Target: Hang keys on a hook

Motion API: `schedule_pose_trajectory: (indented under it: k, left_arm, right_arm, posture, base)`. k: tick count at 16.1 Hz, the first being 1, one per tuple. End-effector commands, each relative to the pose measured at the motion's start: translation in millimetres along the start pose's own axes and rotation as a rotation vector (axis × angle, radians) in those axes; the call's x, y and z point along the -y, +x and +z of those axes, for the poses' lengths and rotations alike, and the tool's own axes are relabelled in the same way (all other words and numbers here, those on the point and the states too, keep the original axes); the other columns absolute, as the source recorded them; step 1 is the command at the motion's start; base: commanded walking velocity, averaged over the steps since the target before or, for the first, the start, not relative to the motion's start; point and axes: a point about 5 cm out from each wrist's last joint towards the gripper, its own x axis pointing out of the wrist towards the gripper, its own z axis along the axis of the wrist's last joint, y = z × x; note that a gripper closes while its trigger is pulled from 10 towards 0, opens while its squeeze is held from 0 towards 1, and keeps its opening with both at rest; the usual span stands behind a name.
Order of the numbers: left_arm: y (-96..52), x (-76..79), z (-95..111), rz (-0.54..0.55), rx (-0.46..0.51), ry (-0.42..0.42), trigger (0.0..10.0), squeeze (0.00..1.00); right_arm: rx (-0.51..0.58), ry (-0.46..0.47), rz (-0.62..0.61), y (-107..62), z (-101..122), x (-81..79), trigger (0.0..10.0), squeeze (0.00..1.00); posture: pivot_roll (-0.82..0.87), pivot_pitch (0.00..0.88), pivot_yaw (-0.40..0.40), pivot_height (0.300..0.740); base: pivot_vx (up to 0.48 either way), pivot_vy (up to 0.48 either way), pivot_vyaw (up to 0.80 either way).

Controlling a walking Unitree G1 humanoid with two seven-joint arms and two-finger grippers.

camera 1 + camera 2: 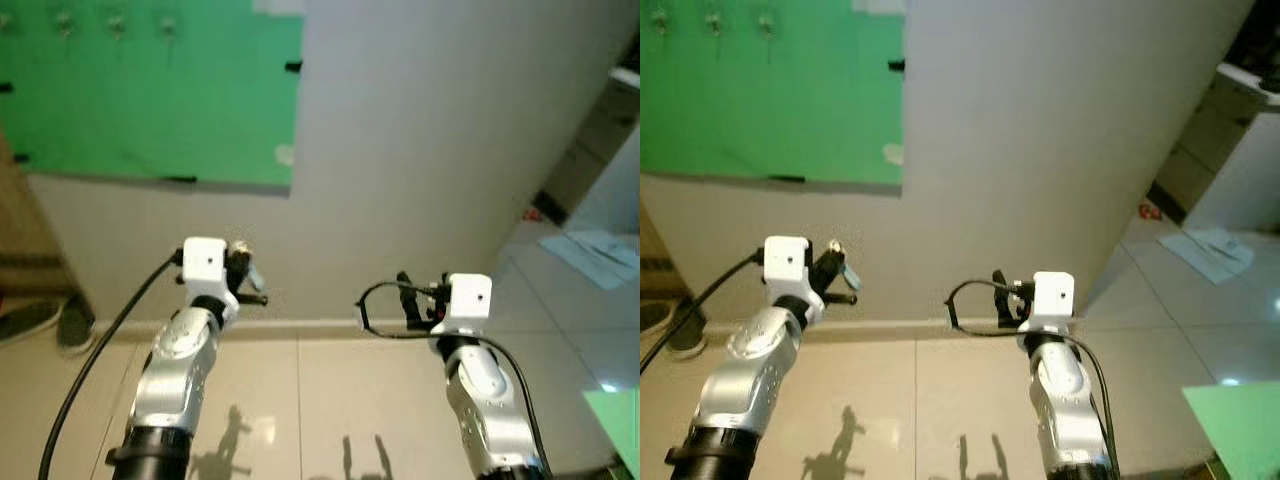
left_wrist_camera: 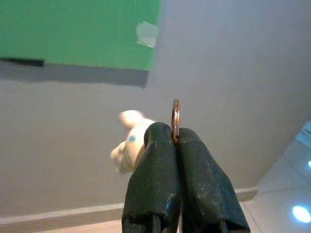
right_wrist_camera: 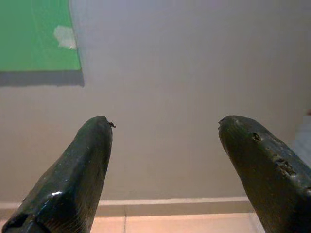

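My left gripper is shut on a copper key ring, whose edge sticks up between the fingertips. A cream-coloured charm with a blue spot hangs beside the fingers; it shows as a pale and blue blob in the eye views. Several small hooks sit in a row near the top of a green board on the grey wall, well above and left of the gripper. My right gripper is held out toward the wall, open with nothing between its fingers.
A white skirting strip runs along the wall's foot above beige floor tiles. Dark shoes lie at far left. A white cabinet and papers on the floor are at right.
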Motion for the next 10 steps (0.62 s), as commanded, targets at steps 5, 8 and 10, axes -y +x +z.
schedule_pose_trajectory:
  k: [5, 8, 10]
  left_arm:
    - [3.8, 4.2, 4.4, -0.011, 0.011, 0.015, 10.0, 0.00]
    - [2.4, 0.3, -1.3, 0.023, -0.010, 0.007, 10.0, 0.00]
    - [-1.0, -4.1, -6.7, 0.054, -0.027, 0.009, 10.0, 0.00]
  right_arm:
    - [0.004, -0.024, 0.070, 2.3, -0.4, -8.6, 10.0, 0.00]
    - [0.009, -0.001, 0.067, -1.0, -1.0, -5.1, 10.0, 0.00]
    - [0.009, -0.006, 0.047, -1.6, -1.2, 1.9, 10.0, 0.00]
  posture:
    - [-0.01, 0.000, -0.041, 0.740]
    - [-0.01, 0.000, -0.045, 0.740]
    - [-0.01, 0.000, -0.047, 0.740]
  base:
    - [0.298, 0.377, 0.00]
    - [0.295, 0.379, 0.00]
    - [0.285, 0.388, 0.00]
